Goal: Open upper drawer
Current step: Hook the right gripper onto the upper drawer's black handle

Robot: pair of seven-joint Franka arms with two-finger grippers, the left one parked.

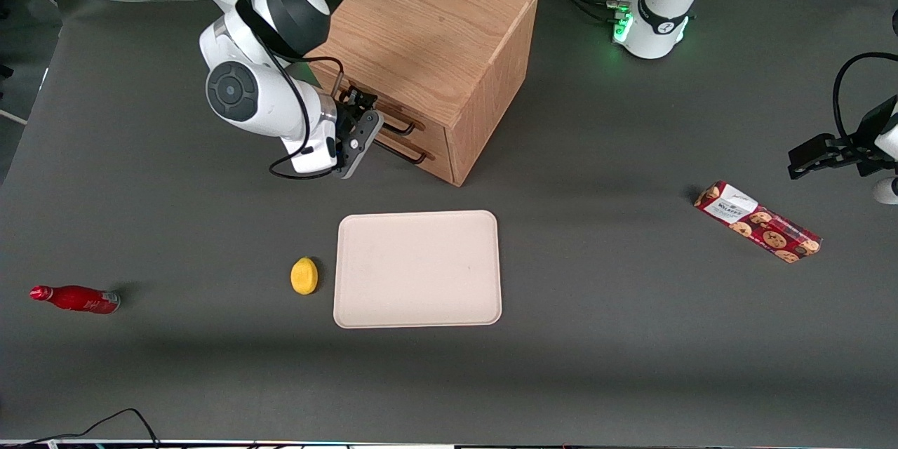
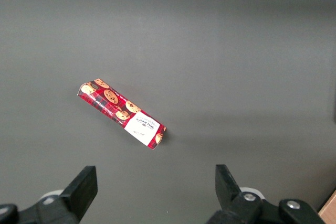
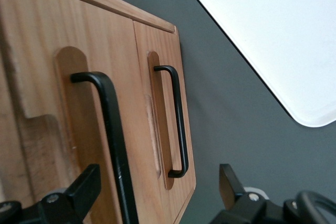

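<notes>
The working arm's gripper (image 1: 356,128) hangs just in front of a light-oak cabinet (image 1: 428,35) that stands near the table (image 1: 596,365) edge farthest from the front camera, its fingers (image 3: 84,184) spread apart with nothing clamped between them. The black bar handle (image 3: 113,145) of the upper drawer (image 3: 63,103) runs into the gap between the fingers, seen from the wrist; whether either finger touches the bar cannot be told. The upper drawer's flat wood front sits flush with the cabinet face, shut, so nothing of its inside shows. Below it, nearer the tabletop, the bottom drawer (image 3: 168,124) is likewise shut, its own black handle (image 3: 176,121) free of the gripper.

A pale rectangular tray (image 1: 418,269) lies flat at mid-table, nearer the front camera than the cabinet, with nothing on it. A yellow lemon (image 1: 304,275) rests on the table just beside the tray, apart from its rim. A red bottle (image 1: 76,299) lies on its side toward the working arm's end of the table. A red cookie packet (image 1: 758,222) lies toward the parked arm's end, well apart from everything else.
</notes>
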